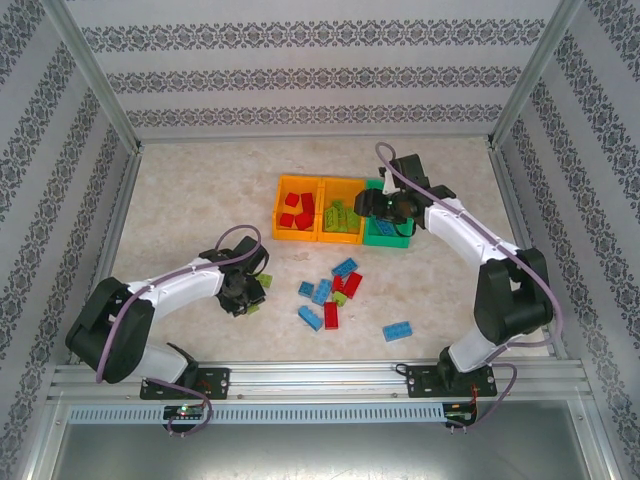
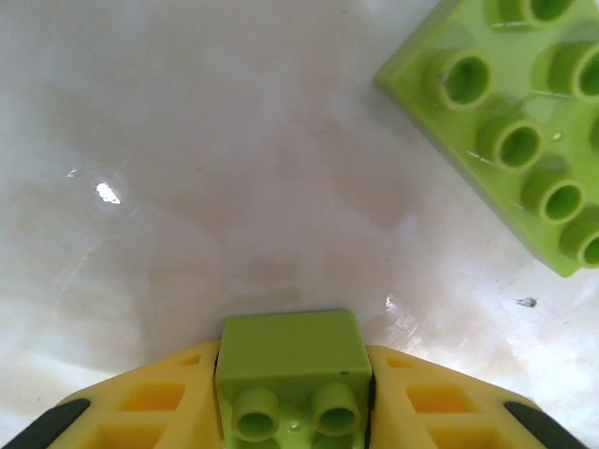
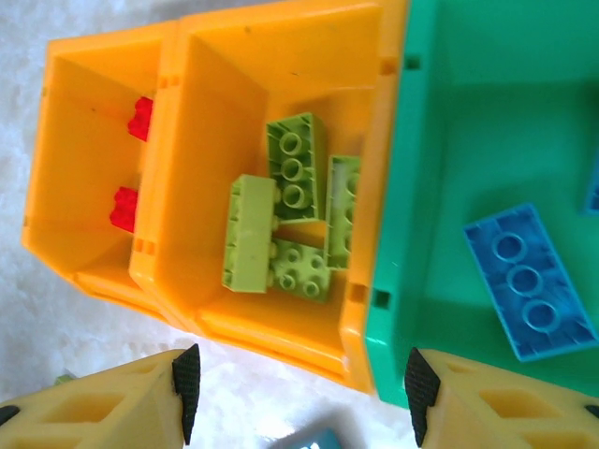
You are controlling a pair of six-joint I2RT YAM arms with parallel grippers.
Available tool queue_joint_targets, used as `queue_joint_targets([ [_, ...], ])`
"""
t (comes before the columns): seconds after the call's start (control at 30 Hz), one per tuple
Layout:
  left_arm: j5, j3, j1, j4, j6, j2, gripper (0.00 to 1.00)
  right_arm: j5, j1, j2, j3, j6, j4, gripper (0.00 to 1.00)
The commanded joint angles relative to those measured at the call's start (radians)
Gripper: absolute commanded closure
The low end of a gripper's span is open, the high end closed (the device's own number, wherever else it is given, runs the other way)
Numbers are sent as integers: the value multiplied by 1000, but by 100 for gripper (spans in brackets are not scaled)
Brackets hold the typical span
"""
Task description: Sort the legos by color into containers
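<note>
Roughly eight legos point(image 1: 322, 291) lie loose just in front of the containers point(image 1: 300, 179), whose bins already hold red, lime and blue separately. Front-left of the containers, the left gripper point(image 2: 293, 374) pinches a lime brick point(image 2: 292, 344). The right gripper point(image 3: 304, 388) hangs over their green bin point(image 3: 468, 112), fingers spread.

Pale mottled tabletop point(image 1: 200, 200), damask-striped walls point(image 1: 300, 60) on three sides, aluminium rail point(image 1: 320, 378) along near edge.

I read no legible text, label, brand, number or sign on bricks point(image 1: 323, 291), bins point(image 1: 319, 205) or table point(image 1: 200, 190).
</note>
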Motion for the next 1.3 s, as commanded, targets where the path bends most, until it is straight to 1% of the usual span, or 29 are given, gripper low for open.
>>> queue_joint_targets([
  [0.0, -12, 14, 9, 61, 38, 21, 68, 34, -24, -73, -61, -27, -4, 38],
  [0.1, -20, 41, -1, 52, 53, -4, 69, 50, -40, -126, -131, -34, 0, 38],
  [0.2, -32, 106, -18, 36, 84, -18, 70, 68, -43, -180, -205, -36, 2, 37],
  [0.3, -38, 216, -29, 32, 146, 3, 70, 88, -46, -233, -286, -13, 11, 37],
  [0.37, -30, 329, -32, 24, 201, 43, 70, 100, -54, -268, -340, 10, 20, 37],
  [0.5, 17, 536, -36, 37, 312, 173, 70, 94, -62, -333, -425, 45, 33, 37],
  [0.6, 86, 701, -36, 44, 397, 290, 70, 82, -62, -383, -478, 65, 26, 36],
  [0.77, 170, 952, -43, 18, 496, 498, 70, 93, -61, -453, -546, 98, -23, 35],
  [0.9, 219, 1110, -44, -21, 536, 630, 69, 95, -51, -491, -571, 132, -109, 32],
  [1.03, 225, 1253, -44, -71, 566, 738, 68, 155, 8, -542, -597, 164, -215, 30],
  [1.1, 243, 1307, -44, -78, 572, 783, 66, 170, 44, -578, -618, 188, -250, 25],
  [1.2, 257, 1371, -44, -86, 570, 835, 63, 183, 86, -639, -657, 229, -290, 21],
  [1.27, 262, 1406, -44, -99, 563, 866, 59, 184, 112, -679, -680, 255, -305, 18],
])
